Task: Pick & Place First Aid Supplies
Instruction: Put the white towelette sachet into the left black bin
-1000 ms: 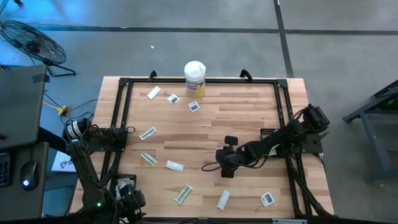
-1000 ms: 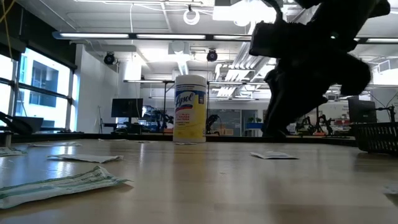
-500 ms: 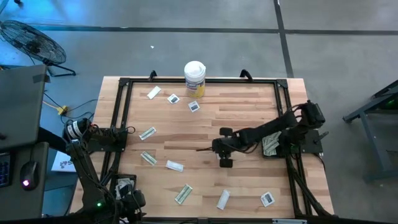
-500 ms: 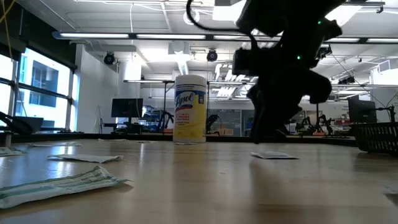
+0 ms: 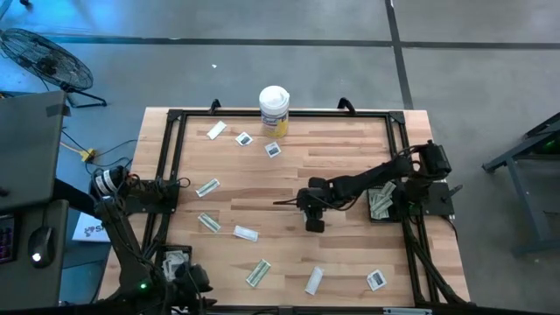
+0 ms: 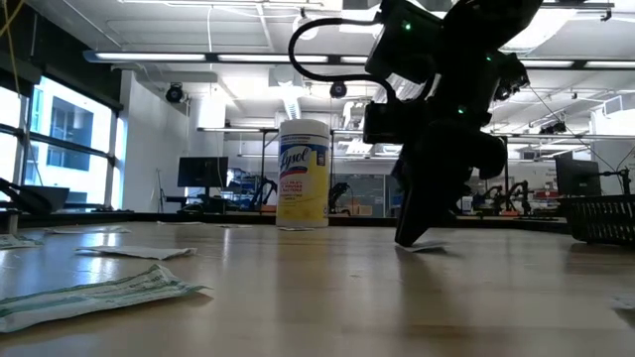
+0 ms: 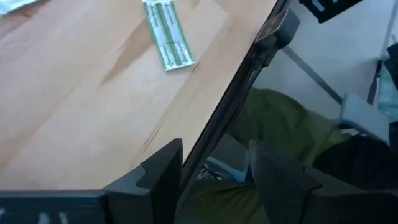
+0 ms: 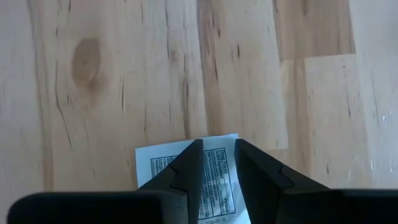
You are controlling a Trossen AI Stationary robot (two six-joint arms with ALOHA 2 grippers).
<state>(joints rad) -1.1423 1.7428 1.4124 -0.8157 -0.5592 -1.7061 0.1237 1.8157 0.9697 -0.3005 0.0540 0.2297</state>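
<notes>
First aid supplies lie scattered flat on the wooden table: square white sachets and narrow pale-green wrappers. My right gripper is at the table's middle, pointing down and open by a narrow gap over a printed white packet, which also shows in the low view. My left gripper waits open over the table's near left corner, where a pale-green wrapper lies ahead of it. My right gripper comes at the white packet from above, slanting down, with its two fingertips over the packet's printed top near one edge. The packet lies flat on the table. Whether the fingertips touch it I cannot tell.
A tall white canister with a yellow label stands at the far edge. A black basket holding several packets sits at the right, beside the right arm's base. A black frame runs round the table.
My right gripper has swung from nearer the front edge toward the far edge and slightly left. It has sunk until its tip is at the white packet in the table's middle. The arm has uncovered the black basket.
</notes>
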